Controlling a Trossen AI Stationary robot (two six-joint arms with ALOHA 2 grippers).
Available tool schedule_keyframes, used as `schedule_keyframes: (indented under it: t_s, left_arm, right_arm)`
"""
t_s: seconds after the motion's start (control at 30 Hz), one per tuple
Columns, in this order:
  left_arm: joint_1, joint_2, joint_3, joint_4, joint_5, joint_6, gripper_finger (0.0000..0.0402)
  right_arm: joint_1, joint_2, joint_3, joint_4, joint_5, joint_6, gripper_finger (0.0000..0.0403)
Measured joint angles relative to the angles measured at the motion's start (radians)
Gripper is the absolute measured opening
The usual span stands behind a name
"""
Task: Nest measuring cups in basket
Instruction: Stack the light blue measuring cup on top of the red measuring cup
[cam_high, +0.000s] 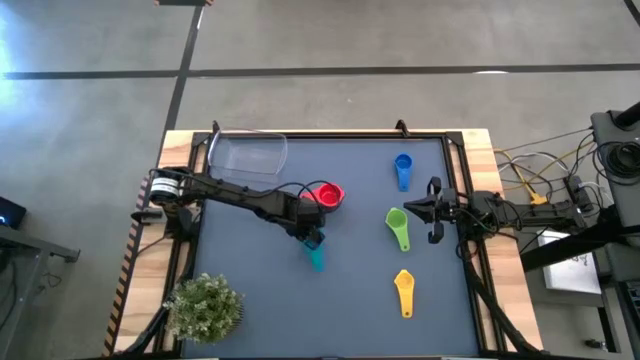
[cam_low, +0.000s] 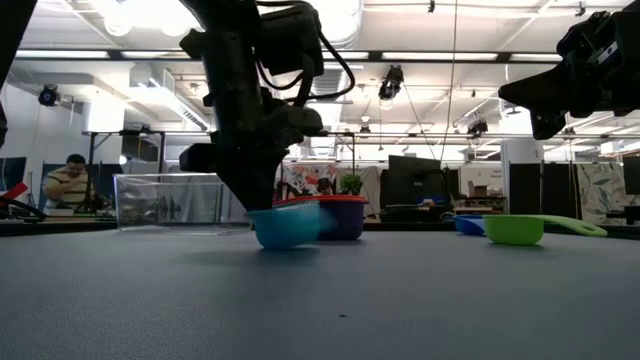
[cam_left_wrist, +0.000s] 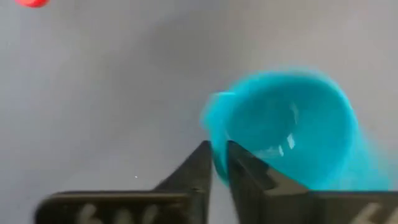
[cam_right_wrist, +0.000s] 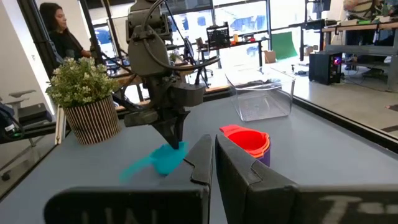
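Note:
My left gripper stands over the table's middle, shut on the teal cup. The cup's flat handle points toward the near edge. A red cup sits nested in a purple one just beyond it. The blue cup, green cup and yellow cup lie apart on the right half of the mat. The clear basket stands at the far left corner. My right gripper hovers shut above the table, beside the green cup. My left gripper comes from above, fingers pointing down, and pinches the rim of the teal cup's bowl, one finger inside the bowl and one outside. The bowl sits tilted below the fingers, at or just above the mat; which, I cannot tell.
A small green plant in a striped pot stands at the near left corner. The dark mat is bare between the plant and the teal cup. Cables and gear lie past the table's right edge. People sit in the room behind.

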Motion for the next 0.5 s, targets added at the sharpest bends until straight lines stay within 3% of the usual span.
schedule_keyframes:
  t_s: [0.23, 0.5]
  left_arm:
    - [0.001, 0.000, 0.040, -0.012, 0.023, 0.169, 0.0003]
    - [0.068, -0.001, 0.278, -0.225, -0.016, 0.573, 0.0002]
  right_arm:
    - [0.000, 0.000, 0.000, 0.000, 0.000, 0.000, 0.0009]
    - [0.000, 0.000, 0.000, 0.000, 0.000, 0.000, 0.0009]
